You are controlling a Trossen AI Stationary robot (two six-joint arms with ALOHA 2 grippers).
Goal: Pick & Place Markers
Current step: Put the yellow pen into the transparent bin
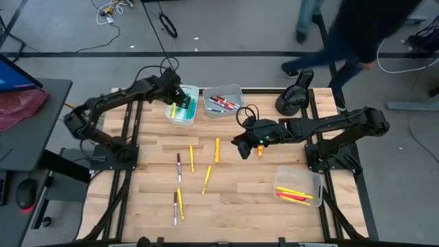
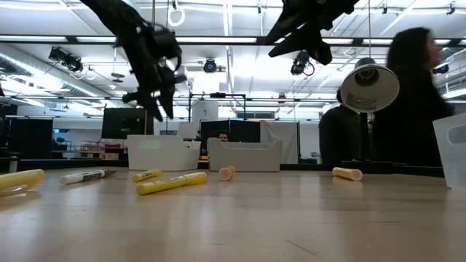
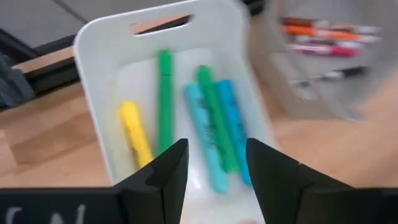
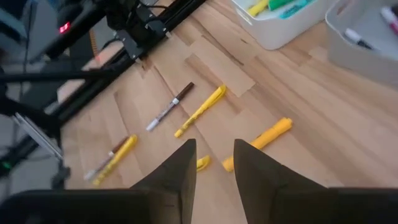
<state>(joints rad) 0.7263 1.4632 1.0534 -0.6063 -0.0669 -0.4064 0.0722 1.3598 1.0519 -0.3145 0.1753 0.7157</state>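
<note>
My left gripper (image 1: pixel 180 96) (image 3: pixel 216 149) hangs open and empty above the white bin (image 1: pixel 184 106) at the table's far side. In that bin lie yellow (image 3: pixel 135 132), green (image 3: pixel 164 99) and light blue (image 3: pixel 208 134) markers. My right gripper (image 1: pixel 242 147) (image 4: pixel 214 146) is open and empty, raised above the middle of the table. Loose markers lie flat on the wood below and to its left: yellow ones (image 1: pixel 217 149) (image 1: pixel 191 158) (image 1: pixel 206 180) (image 4: pixel 202 111), two white ones with dark caps (image 1: pixel 179 167) (image 4: pixel 169 107), and a short yellow-orange one (image 1: pixel 260 151) beside the right gripper.
A grey bin (image 1: pixel 223 99) with red and orange markers stands right of the white bin. A clear bin (image 1: pixel 298 186) near the right edge holds yellow and pink markers. A black lamp (image 1: pixel 295 92) stands at the far right corner. A person (image 1: pixel 357 34) passes beyond the far edge.
</note>
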